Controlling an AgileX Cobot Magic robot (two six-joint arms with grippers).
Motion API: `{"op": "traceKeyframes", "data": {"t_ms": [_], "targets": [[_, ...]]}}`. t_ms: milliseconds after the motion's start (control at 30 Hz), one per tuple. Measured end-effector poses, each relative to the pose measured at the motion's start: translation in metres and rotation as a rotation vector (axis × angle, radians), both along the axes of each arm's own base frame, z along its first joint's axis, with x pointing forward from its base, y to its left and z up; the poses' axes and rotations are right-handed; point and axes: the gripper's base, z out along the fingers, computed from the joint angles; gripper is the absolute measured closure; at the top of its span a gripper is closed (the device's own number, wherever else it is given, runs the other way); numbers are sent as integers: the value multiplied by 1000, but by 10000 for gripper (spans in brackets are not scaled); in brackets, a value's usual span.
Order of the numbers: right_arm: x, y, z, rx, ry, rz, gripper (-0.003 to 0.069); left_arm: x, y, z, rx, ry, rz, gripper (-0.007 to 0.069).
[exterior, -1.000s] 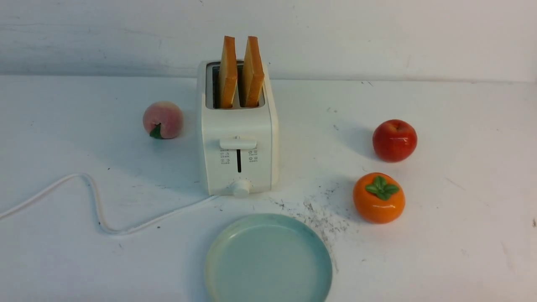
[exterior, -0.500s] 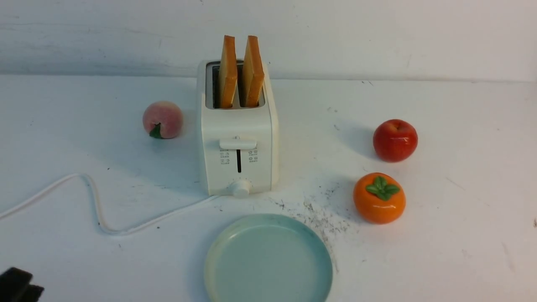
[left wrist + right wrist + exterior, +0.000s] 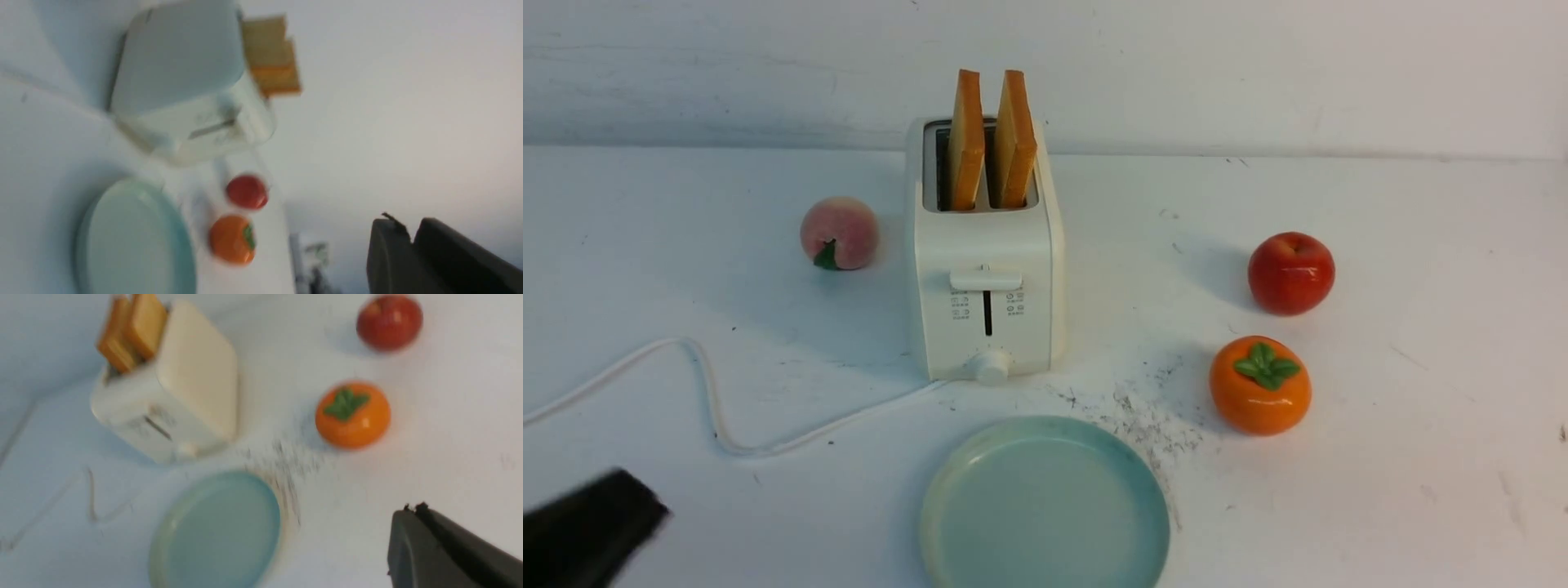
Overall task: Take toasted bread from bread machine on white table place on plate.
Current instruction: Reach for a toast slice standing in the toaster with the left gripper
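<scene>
Two slices of toasted bread stand upright in the slots of the bread machine at the middle of the white table. The pale blue-green plate lies empty in front of the machine. My left gripper is a dark blur at the near left corner, far from the toaster. In the left wrist view the left gripper is nearly shut and empty, with toast and plate ahead. My right gripper is shut and empty, high above the table. It is out of the front view.
A peach lies left of the toaster. A red apple and an orange persimmon lie to the right. The white cord snakes over the table's left side. A white wall stands behind.
My left gripper has come into the front view at the near left corner and moved up. The toast, toaster, plate and fruit have not moved.
</scene>
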Motion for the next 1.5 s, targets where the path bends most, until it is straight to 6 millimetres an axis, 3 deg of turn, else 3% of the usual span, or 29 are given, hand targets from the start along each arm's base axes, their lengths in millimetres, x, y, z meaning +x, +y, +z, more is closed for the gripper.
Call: {"op": "traceKeyframes", "data": {"t_ms": [67,200,367,400,467,533,667,700,733,800,933,1200,1367,1400,1500], "targets": [[12,4,-4,-6,128,38,676,7,-13,1,77,117,-154,638],[27,7,-14,7,239,51,676,21,-26,14,234,166,-374,638],[35,9,-16,0,259,83,675,41,-35,33,351,155,-532,638],[36,10,-10,-54,233,143,673,54,-37,41,398,163,-572,638],[37,11,-5,-90,213,183,672,61,-38,46,427,170,-588,638],[36,14,12,-163,180,287,668,86,-37,59,512,211,-599,638],[38,16,26,-186,177,340,667,113,-34,66,605,262,-582,638],[39,16,30,-190,185,357,667,132,-33,71,648,282,-566,638],[40,17,30,-189,187,359,667,134,-33,71,659,285,-564,638],[43,17,29,-187,217,374,664,163,-34,79,687,317,-555,638],[46,18,25,-183,254,387,662,194,-43,87,669,357,-590,638],[50,18,21,-184,278,389,658,238,-98,114,704,322,-617,638],[51,18,21,-184,277,388,657,273,-127,118,800,365,-492,638],[51,18,21,-184,276,387,657,272,-129,121,795,359,-492,638],[53,18,21,-183,272,380,655,288,-157,113,955,379,-489,624]]}}
